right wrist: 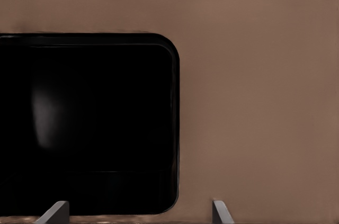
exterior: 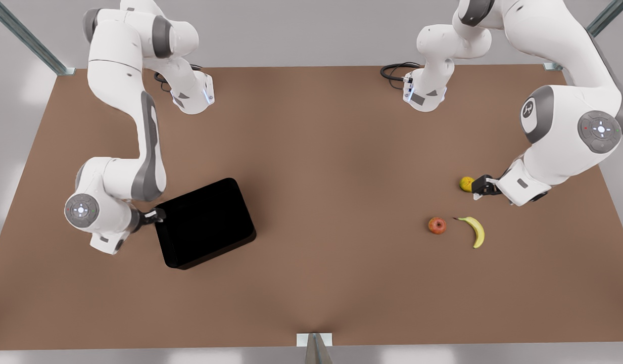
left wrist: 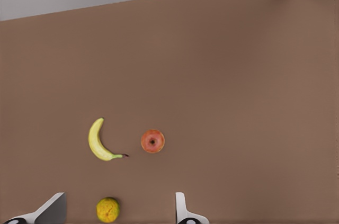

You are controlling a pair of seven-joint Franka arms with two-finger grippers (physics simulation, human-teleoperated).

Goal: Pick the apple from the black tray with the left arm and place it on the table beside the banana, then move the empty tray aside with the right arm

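Observation:
The red apple (exterior: pixel 437 225) (left wrist: pixel 152 141) rests on the brown table just beside the yellow banana (exterior: pixel 474 230) (left wrist: pixel 98 141), on the front view's right. Behind them my left gripper (exterior: pixel 480 186) (left wrist: pixel 117 211) hovers open and holds nothing. The black tray (exterior: pixel 205 222) (right wrist: pixel 95 123) lies empty on the front view's left, turned at an angle. My right gripper (exterior: pixel 154 216) (right wrist: pixel 137 213) is open at the tray's left edge, its fingers spread wide beside the rim.
A yellow-green orange (exterior: pixel 466 183) (left wrist: pixel 107 209) sits on the table between the left gripper's fingers. Black cables (exterior: pixel 394 71) lie at the far edge by the arm bases. A metal bracket (exterior: pixel 314 339) marks the near edge.

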